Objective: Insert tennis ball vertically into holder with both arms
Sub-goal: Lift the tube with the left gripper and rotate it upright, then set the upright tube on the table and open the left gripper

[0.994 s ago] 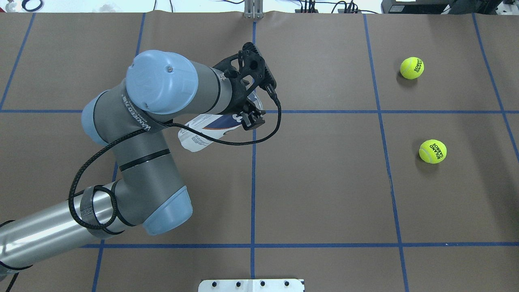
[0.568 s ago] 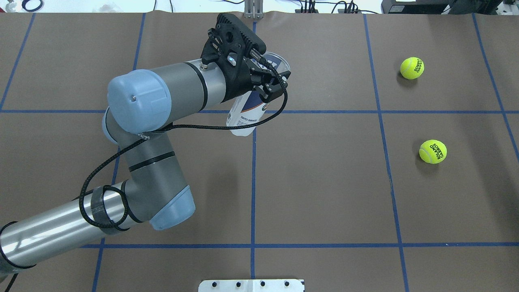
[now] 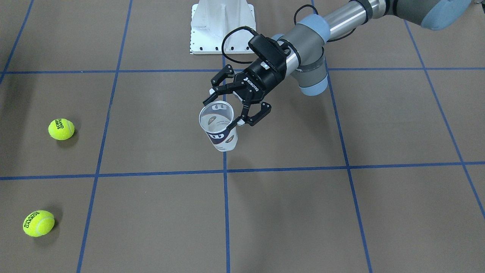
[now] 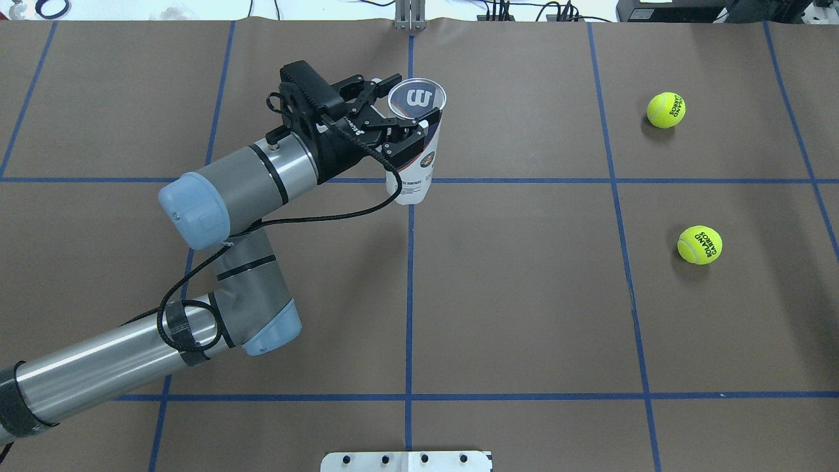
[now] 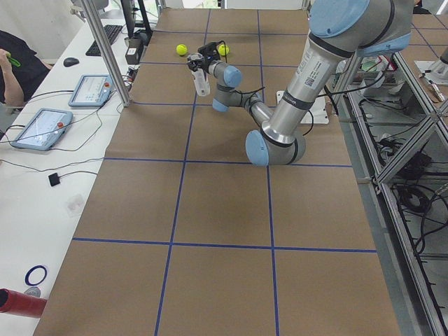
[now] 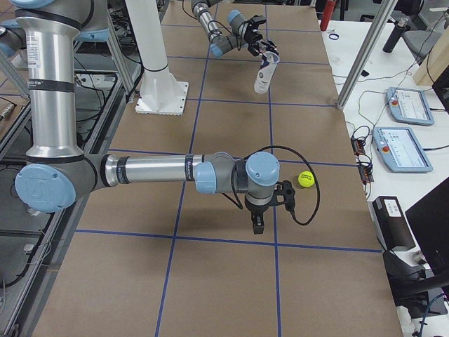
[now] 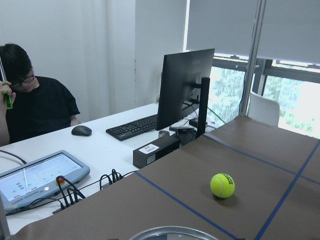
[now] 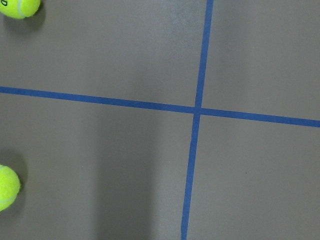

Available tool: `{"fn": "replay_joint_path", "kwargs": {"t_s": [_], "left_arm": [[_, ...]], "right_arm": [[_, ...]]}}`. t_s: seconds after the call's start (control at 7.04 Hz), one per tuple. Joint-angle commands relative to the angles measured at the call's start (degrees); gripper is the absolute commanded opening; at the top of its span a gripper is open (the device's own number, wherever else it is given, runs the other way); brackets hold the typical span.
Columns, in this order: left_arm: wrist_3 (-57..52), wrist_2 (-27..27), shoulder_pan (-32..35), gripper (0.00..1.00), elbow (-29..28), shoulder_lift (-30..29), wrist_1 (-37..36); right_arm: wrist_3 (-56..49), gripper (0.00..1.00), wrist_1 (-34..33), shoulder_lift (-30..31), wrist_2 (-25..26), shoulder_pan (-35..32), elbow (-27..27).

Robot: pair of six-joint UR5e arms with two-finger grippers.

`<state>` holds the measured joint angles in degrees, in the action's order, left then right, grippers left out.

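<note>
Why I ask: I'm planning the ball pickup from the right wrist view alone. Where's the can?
Observer: The left gripper holds the can upright, mouth up, over the centre tape line.
Operator: Anything inside it?
Observer: No. The front-facing view looks down into its mouth, and there is no ball in it.
</note>
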<state>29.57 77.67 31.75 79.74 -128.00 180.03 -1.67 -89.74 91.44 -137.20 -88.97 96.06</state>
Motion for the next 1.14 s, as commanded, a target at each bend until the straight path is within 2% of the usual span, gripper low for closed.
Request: {"fn": "replay_joint_path", "kwargs": {"t_s": [0.0,0.43,0.99], "left_arm": [[-0.21,-4.96,-0.28,0.32,-2.39,2.84,9.96],[-3.11,-9.27,-5.98,0.28,-4.24,3.72,12.72],[-4.51,-9.47,-6.70,0.31,-5.56,3.55,12.72]], "right_arm": [[0.00,0.99,-0.09,-0.03,0.00,0.03,0.01],[0.00,0.99,-0.09,-0.12,0.00,0.03,0.01],[0.00,0.99,-0.09,-0.12,0.00,0.03,-0.08]]}}
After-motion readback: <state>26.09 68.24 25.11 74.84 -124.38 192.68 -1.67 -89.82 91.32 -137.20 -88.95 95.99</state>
